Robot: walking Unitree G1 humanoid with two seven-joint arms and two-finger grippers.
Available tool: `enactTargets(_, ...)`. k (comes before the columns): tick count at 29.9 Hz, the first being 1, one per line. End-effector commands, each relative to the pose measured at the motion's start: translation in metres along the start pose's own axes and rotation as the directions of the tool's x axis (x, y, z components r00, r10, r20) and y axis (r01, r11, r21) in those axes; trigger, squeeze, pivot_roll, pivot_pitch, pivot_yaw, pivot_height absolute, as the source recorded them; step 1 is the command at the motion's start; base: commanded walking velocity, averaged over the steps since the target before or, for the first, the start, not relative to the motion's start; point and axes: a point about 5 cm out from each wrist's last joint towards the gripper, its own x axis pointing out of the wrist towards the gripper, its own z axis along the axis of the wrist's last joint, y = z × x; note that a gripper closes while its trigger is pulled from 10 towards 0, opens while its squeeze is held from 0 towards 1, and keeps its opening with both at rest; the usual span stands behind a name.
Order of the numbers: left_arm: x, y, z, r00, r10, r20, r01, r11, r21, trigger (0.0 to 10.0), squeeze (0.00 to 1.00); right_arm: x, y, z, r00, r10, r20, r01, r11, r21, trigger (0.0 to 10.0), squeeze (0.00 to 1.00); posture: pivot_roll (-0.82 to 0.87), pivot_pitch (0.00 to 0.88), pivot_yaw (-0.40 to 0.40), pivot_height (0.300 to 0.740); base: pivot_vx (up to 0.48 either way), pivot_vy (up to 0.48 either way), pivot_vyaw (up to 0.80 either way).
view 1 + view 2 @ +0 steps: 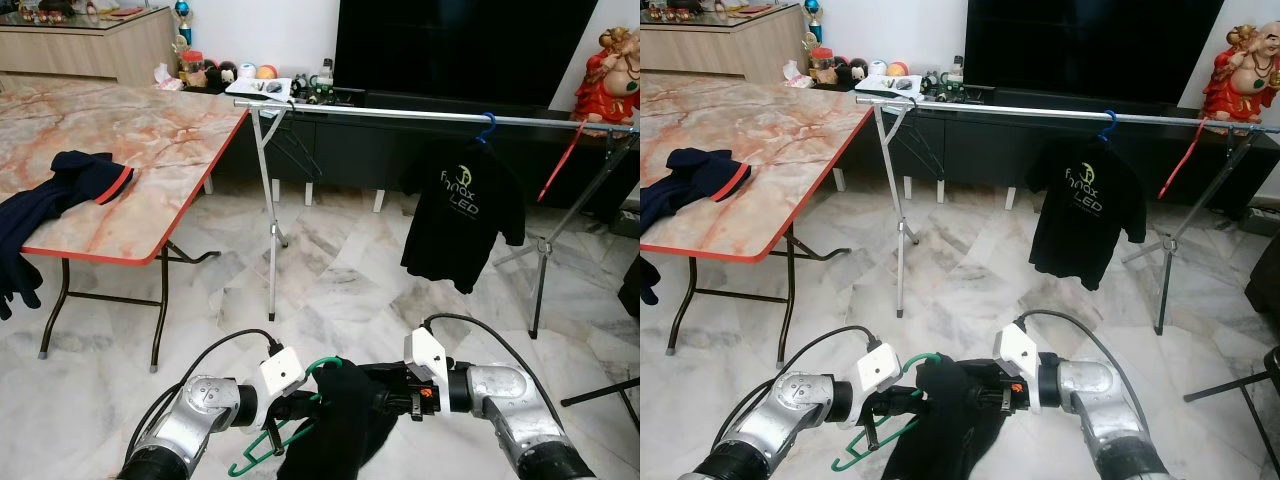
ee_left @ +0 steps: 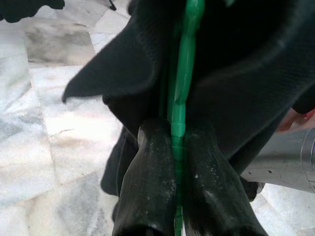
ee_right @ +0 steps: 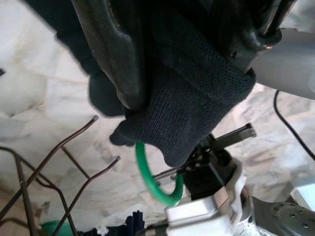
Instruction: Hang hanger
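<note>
A green hanger with a black garment draped over it hangs low in front of me. My left gripper is shut on the hanger's green bar, as the left wrist view shows close up. My right gripper reaches in from the right and is open around the garment's cloth just under the green hook. The silver clothes rail runs across the room farther ahead, at a distance from both grippers.
On the rail hang a black printed T-shirt on a blue hanger, a red hanger and dark bare hangers at its left end. A marble-topped folding table with a navy garment stands at left. Open marble floor lies between me and the rail.
</note>
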Motion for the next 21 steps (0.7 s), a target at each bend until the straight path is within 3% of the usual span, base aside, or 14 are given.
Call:
enactTargets(1, -0.0001, 0.0040, 0.0053, 1.000, 0.018, 0.025, -0.018, 1.000, -0.004, 0.0, 0.00, -0.0014, 0.0016, 0.0031, 0.999, 0.011, 0.035, -0.011, 1.000, 0.006, 0.0, 0.00, 0.11, 0.020, -0.071, 0.740, 0.000, 0.000, 0.00)
enactTargets(9, -0.0007, 0.0043, 0.0049, 0.999, 0.022, 0.028, -0.021, 1.000, -0.010, 0.0, 0.00, -0.0057, 0.0020, -0.0021, 0.994, -0.073, 0.085, 0.067, 0.995, 0.068, 0.0, 0.00, 0.11, 0.022, -0.068, 0.740, 0.000, 0.000, 0.00)
enactTargets(13, -0.0008, 0.0044, 0.0045, 0.999, 0.019, 0.027, -0.018, 1.000, -0.013, 0.0, 0.00, -0.0052, 0.0054, 0.0003, 0.989, -0.053, 0.135, 0.039, 0.994, 0.106, 0.0, 0.00, 0.11, 0.022, -0.066, 0.740, 0.000, 0.000, 0.00)
enactTargets(21, -0.0003, 0.0045, 0.0053, 0.999, 0.019, 0.030, -0.018, 1.000, -0.012, 0.0, 0.00, -0.0030, 0.0082, -0.0014, 0.989, -0.056, 0.139, 0.038, 0.991, 0.129, 0.0, 0.00, 0.11, 0.020, -0.068, 0.740, 0.000, 0.000, 0.00)
